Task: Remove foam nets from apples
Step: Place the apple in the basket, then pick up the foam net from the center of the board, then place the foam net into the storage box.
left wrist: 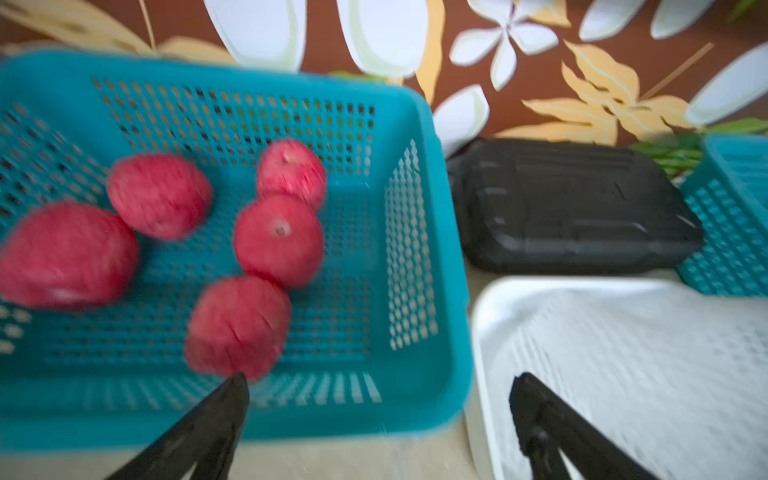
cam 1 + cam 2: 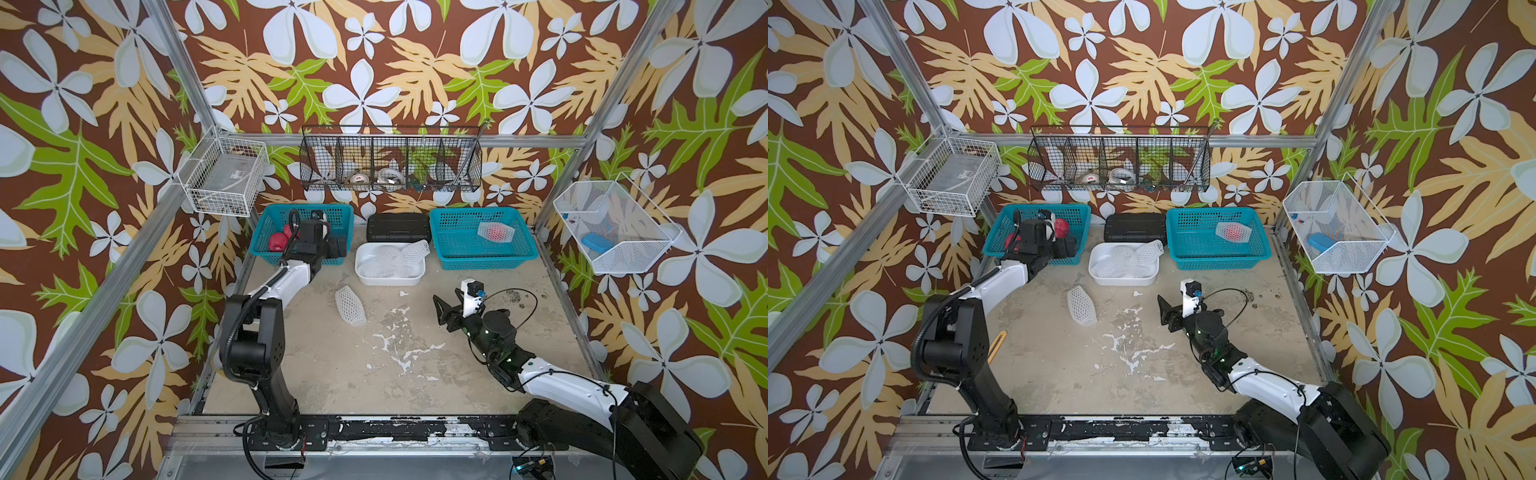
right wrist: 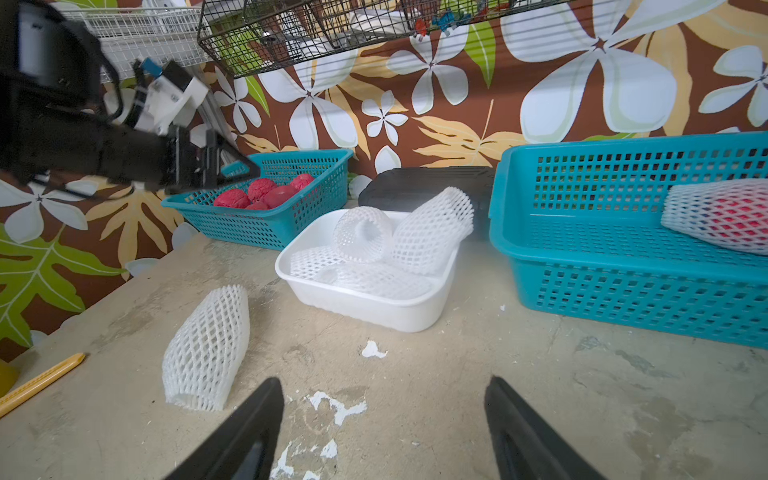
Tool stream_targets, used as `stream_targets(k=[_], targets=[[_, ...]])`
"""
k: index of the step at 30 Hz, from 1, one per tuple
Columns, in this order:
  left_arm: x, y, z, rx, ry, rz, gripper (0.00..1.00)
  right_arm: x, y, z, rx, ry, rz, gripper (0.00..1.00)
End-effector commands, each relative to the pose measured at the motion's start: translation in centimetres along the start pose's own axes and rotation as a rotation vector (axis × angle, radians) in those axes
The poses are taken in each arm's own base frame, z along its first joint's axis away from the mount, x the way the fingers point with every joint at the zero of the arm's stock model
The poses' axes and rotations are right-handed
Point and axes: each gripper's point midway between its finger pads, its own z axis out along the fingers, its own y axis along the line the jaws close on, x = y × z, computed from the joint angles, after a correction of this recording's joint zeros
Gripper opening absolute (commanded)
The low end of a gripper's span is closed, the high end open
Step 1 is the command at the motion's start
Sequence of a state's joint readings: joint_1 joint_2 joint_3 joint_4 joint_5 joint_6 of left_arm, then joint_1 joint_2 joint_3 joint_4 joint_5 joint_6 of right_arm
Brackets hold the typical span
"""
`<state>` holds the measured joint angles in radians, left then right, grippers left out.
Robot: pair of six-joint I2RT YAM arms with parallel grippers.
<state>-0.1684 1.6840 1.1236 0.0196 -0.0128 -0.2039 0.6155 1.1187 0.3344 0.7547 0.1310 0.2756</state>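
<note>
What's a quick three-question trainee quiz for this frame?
1. How many bare apples lie in the left teal basket?
2. True or false: the right teal basket holds one apple inside a foam net.
3. The stray empty foam net lies: A) in the left teal basket; B) on the bare table; C) in the right teal basket.

Key: 1. five; 2. true; 3. B
</note>
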Motion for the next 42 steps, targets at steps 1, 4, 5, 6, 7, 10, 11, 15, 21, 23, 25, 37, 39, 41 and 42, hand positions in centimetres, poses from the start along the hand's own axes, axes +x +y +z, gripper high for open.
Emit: stream_targets(k=[1, 4, 5, 6, 7, 10, 11, 15, 21, 23, 25, 37, 39, 41, 42], targets=[[4.6, -1.6, -2.9, 0.036, 0.011, -0.16, 1.0, -0.4, -0.2, 0.0, 0.011, -0.02, 0.003, 0.79], [8.3, -2.5, -5.6, 0.021, 0.045, -0.158, 1.0, -0.3, -0.1, 0.1, 0.007, -0.015, 0.002, 0.79], [9.2, -2.7, -6.3, 0.02, 0.056, -0.15, 1.0, -0.3, -0.1, 0.1, 0.012, -0.013, 0.002, 0.79], [9.9, -2.7, -6.8, 0.018, 0.064, -0.153, 1.0, -0.2, -0.2, 0.2, 0.014, -0.012, -0.001, 0.79], [10.8, -2.8, -7.1, 0.035, 0.071, -0.163, 1.0, -0.2, -0.2, 0.2, 0.017, -0.013, -0.002, 0.79], [13.8, -2.3, -6.6, 0.042, 0.113, -0.17, 1.0, -0.1, -0.3, 0.4, 0.023, -0.007, -0.007, 0.79], [14.6, -2.0, -6.1, 0.036, 0.126, -0.159, 1.0, 0.0, -0.3, 0.4, 0.023, -0.005, -0.007, 0.79], [15.6, -2.9, -4.3, 0.078, 0.153, -0.13, 0.97, 0.3, -0.3, 0.6, 0.021, 0.005, -0.008, 0.79], [11.8, -5.0, -5.5, 0.175, 0.04, -0.112, 0.41, 0.5, -0.5, 0.8, 0.037, 0.016, -0.02, 0.79], [9.7, -5.4, -6.4, 0.19, -0.018, -0.107, 0.29, 0.4, -0.5, 0.7, 0.036, 0.01, -0.018, 0.79], [6.7, -6.2, -7.4, 0.21, -0.091, -0.094, 0.29, 0.3, -0.5, 0.6, 0.037, 0.007, -0.018, 0.79], [-3.3, -15.1, 3.0, 0.122, -0.038, 0.29, 0.27, 0.0, -0.7, 0.4, 0.045, -0.001, -0.014, 0.79], [-2.3, -14.8, 6.1, 0.043, 0.025, 0.334, 0.25, 0.0, -0.8, 0.3, 0.051, -0.004, -0.018, 0.79], [-1.0, -14.2, 8.1, 0.003, 0.078, 0.349, 0.24, -0.2, -0.9, 0.1, 0.054, -0.012, -0.018, 0.79], [-0.4, -13.9, 8.8, -0.007, 0.092, 0.355, 0.24, -0.3, -0.9, 0.1, 0.056, -0.014, -0.018, 0.79]])
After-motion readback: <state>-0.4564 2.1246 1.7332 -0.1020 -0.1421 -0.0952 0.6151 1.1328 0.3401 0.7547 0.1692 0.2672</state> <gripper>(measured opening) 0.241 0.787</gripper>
